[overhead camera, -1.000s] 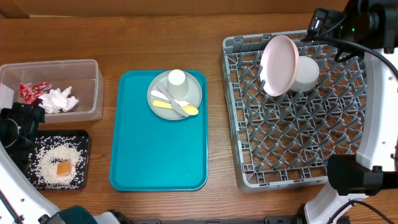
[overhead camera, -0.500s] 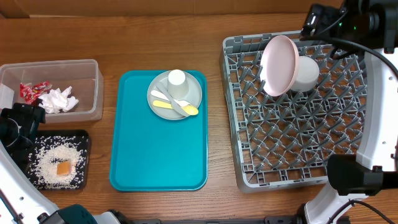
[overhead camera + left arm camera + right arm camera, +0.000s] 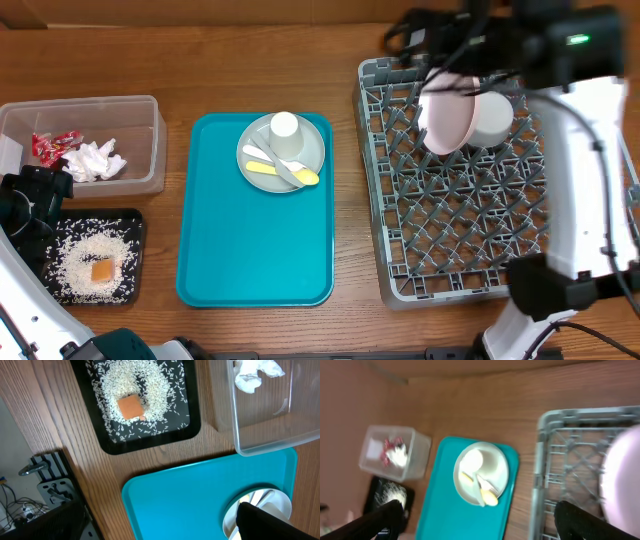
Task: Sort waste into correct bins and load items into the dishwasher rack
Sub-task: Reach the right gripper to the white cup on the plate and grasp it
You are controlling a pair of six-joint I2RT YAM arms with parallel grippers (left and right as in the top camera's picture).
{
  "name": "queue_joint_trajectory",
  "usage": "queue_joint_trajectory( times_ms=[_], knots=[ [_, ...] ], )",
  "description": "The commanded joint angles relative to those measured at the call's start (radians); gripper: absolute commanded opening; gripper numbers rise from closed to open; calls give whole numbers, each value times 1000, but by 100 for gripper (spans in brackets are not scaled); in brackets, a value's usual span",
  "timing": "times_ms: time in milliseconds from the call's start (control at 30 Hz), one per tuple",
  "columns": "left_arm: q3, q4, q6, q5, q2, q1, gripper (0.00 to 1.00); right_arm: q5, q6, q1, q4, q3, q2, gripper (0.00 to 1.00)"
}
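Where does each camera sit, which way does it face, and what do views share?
Overhead: above the table, straight down on teal tray, rack, left arm, right arm.
Left wrist: on left arm, down at black tray, clear tub; one finger shows.
Right wrist: high by the rack, toward teal tray; both fingers show.
All share teal tray, plate.

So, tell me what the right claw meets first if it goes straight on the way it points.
Probably the teal tray, beside the grey-green plate. The open right claw looks above it and the view is blurred, so depth is unclear.
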Motion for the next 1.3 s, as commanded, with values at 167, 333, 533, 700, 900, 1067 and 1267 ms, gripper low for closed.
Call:
queue_joint_trajectory(
  times_ms=[167, 333, 533, 700, 900, 1067, 1267],
  knots=[
    [-9, -2, -14, -11, 2, 4, 100, 359, -14, 323, 173, -81, 133, 100],
    [-9, -2, -14, -11, 2, 4, 100, 388, 3, 391, 282, -96, 268, 100],
    [-9, -2, -14, -11, 2, 4, 100, 388, 62, 401, 334, -96, 393, 100],
    [-9, -2, -14, -11, 2, 4, 100, 387, 62, 401, 354, -96, 470, 100],
    [-9, -2, -14, -11, 2, 4, 100, 387, 63, 407, 359, -96, 539, 100],
    [-9, -2, -14, -11, 2, 4, 100, 387, 63, 410, 360, -97, 583, 100],
    [-9, -2, -14, -11, 2, 4, 100, 387, 63, 410, 379, -97, 586, 98]
  ],
)
